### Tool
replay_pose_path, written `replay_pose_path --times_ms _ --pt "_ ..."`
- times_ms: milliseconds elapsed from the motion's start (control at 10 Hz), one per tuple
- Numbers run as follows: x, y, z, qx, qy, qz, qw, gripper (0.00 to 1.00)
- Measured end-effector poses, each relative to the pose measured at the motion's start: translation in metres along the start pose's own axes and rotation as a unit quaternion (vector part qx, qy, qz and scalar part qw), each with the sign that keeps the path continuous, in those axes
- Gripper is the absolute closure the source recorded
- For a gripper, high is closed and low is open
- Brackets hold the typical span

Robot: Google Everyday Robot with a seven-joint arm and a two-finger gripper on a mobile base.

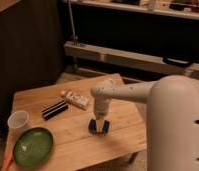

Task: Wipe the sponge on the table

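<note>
The gripper (99, 124) points straight down over the right middle of the table (124, 142), jaws clamped on the blue sponge (94, 126), which sits flat against the wood. Off to the left lie a striped bar (54, 109), a white bottle (77, 100), a cup (18, 121) and a green plate (33, 146), all apart from the sponge.

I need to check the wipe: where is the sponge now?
In the camera view the sponge is on the table, near the centre, clamped in the gripper, with the bottle behind it and the plate to its left.
</note>
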Motion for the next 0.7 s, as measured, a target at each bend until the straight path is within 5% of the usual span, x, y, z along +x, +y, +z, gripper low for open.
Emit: replay_pose_path --times_ms 700 --pt "-0.027 -0.089 -0.007 0.047 0.003 0.003 0.9989 0.94"
